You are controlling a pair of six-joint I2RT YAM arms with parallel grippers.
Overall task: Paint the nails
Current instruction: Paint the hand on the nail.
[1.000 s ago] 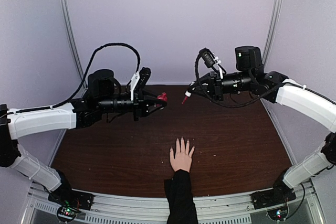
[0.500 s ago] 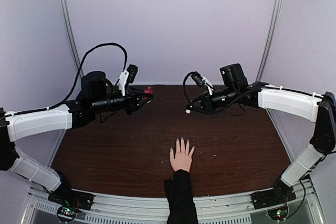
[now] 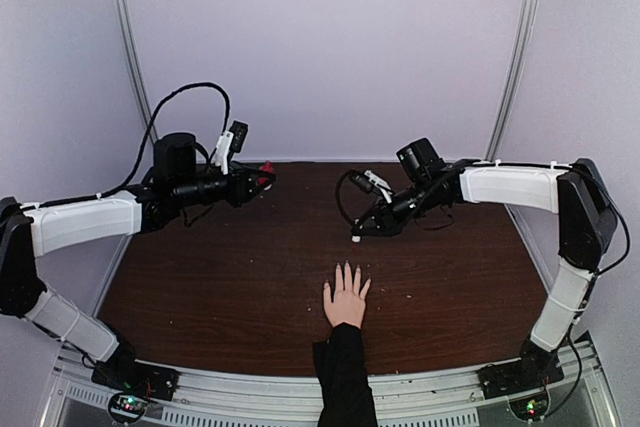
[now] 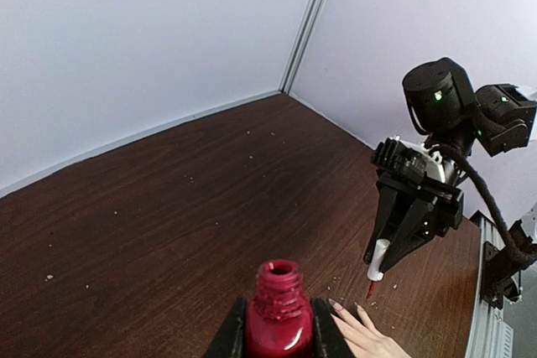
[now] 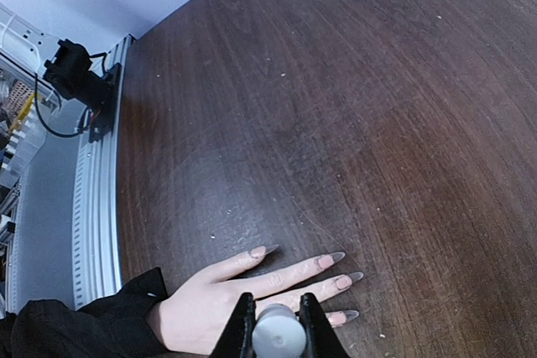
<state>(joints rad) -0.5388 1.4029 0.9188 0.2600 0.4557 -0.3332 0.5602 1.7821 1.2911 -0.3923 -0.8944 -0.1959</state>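
**Brush held just beyond a flat hand**

A pale human hand (image 3: 346,299) in a black sleeve lies flat on the dark brown wooden table (image 3: 200,277) near its front edge; the frame cuts off the sleeve. Its pointed nails (image 5: 342,282) look bare. The right gripper (image 5: 276,324) is clamped on a white brush cap (image 4: 377,259), which covers the hand's near side in the right wrist view. Farther left, the left gripper (image 4: 278,339) clamps an open red glass bottle (image 4: 277,303).

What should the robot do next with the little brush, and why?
Probably lower the right gripper toward the hand, so the brush it holds by its white cap reaches the nails. They look bare, and the brush hangs in the air near them.
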